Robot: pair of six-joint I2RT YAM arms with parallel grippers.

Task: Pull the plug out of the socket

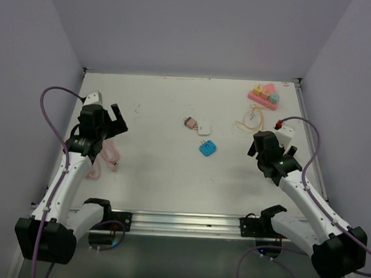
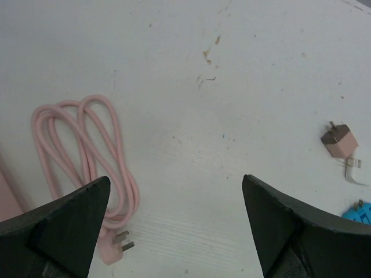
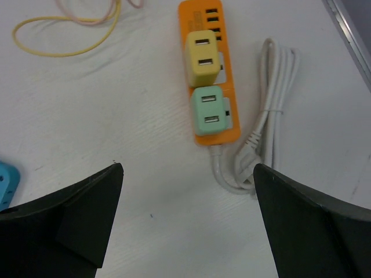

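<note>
Left fingers (image 2: 58, 231) and right fingers (image 3: 69, 220) gape wide, holding nothing, above the desk (image 1: 153, 174). By the left arm coils a pink cable (image 2: 95, 98). Far right lies the orange power strip (image 3: 191, 14), white cord (image 3: 269, 110) alongside, yellow plug (image 3: 203, 55) and green plug (image 3: 210, 110) seated in it.

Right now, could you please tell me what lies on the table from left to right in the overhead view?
coiled pink cable → pink adapter → blue adapter → power strip
</note>
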